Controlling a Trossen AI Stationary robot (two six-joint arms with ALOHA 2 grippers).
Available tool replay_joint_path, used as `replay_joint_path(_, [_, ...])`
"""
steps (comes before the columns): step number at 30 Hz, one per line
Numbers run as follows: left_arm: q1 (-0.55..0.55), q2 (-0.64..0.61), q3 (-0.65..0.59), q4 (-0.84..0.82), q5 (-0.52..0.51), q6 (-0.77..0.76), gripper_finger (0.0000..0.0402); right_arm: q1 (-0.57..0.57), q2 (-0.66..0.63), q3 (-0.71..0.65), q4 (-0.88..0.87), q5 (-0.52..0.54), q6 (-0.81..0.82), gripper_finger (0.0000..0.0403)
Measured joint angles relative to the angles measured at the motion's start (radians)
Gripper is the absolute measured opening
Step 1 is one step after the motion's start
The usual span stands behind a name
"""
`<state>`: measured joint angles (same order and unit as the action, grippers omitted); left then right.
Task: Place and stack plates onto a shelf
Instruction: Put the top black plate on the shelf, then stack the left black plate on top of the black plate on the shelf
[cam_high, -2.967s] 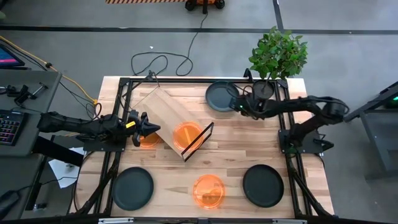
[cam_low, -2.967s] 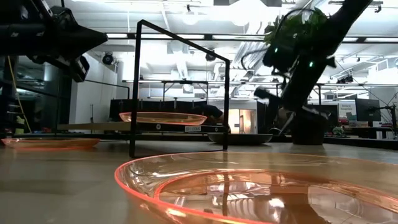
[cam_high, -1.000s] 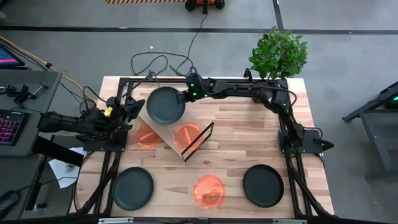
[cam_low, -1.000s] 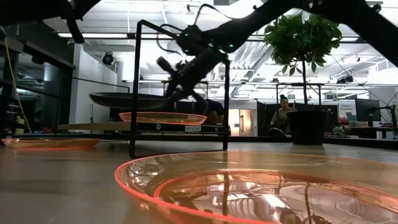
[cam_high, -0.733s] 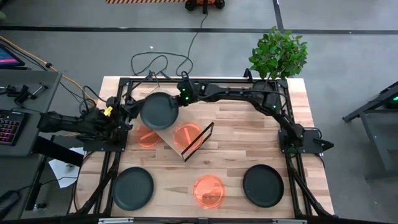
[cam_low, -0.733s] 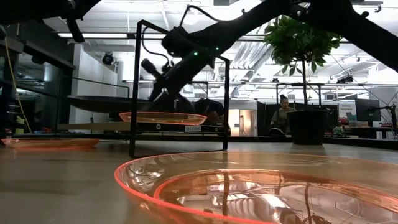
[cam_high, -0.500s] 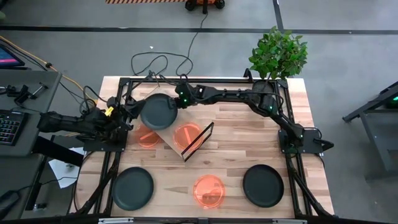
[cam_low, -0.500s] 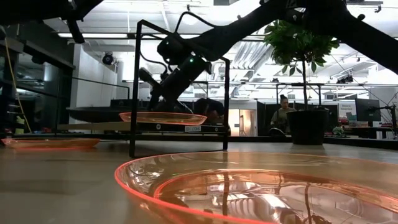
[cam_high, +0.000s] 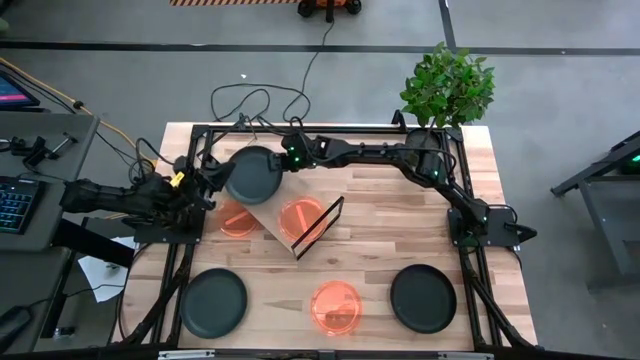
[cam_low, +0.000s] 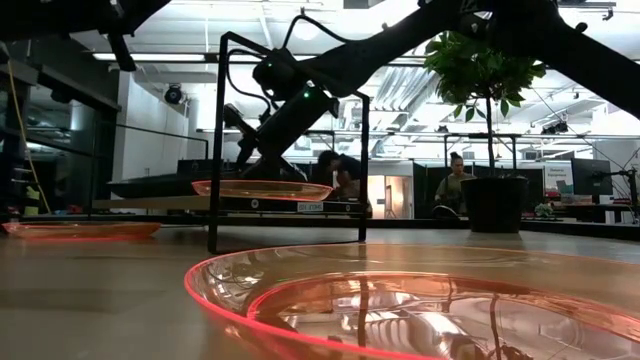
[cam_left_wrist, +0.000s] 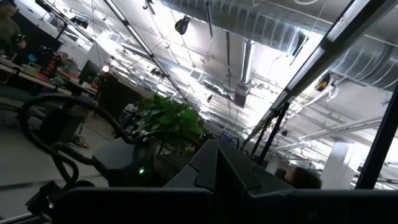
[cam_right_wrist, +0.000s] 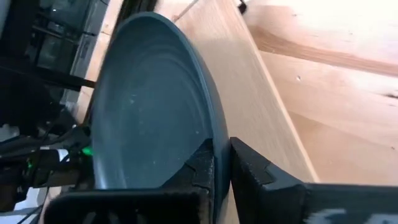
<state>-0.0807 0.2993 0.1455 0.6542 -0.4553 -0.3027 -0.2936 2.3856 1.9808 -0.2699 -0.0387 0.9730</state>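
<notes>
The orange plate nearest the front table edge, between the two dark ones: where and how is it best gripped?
Probably by its raised rim. The orange plate lies flat and upright on the table, so a finger can hardly get under it. Pinch the rim as the right gripper pinches the dark plate on the shelf. Either side is open; the dark neighbours stand apart.

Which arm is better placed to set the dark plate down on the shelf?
Right. The right gripper already pinches the dark plate's rim over the shelf; the left gripper waits beside the shelf, holding nothing visible.
</notes>
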Motion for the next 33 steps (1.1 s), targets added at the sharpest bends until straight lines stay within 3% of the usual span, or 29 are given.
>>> replay_joint_path(9, [0.0,0.0,0.0,-0.014,0.0,0.0,0.0001,-0.003,-0.001,0.0,-0.001,0.001,-0.015,0.0126])
replay_joint_path(15, [0.0,0.0,0.0,-0.013,-0.003,0.0,0.0001,-0.036,-0.02,0.0,-0.044,-0.097,-0.158,0.0172])
replay_joint_path(28, [0.0,0.025,0.0,-0.023,-0.025,0.0,0.0001,-0.095,-0.209,-0.001,-0.647,-0.043,-0.67,0.0184])
replay_joint_path(33, [0.0,0.072,0.0,-0.042,-0.049,-0.008,0.0007,-0.088,-0.319,-0.191,-0.619,-0.082,-0.7,0.0184])
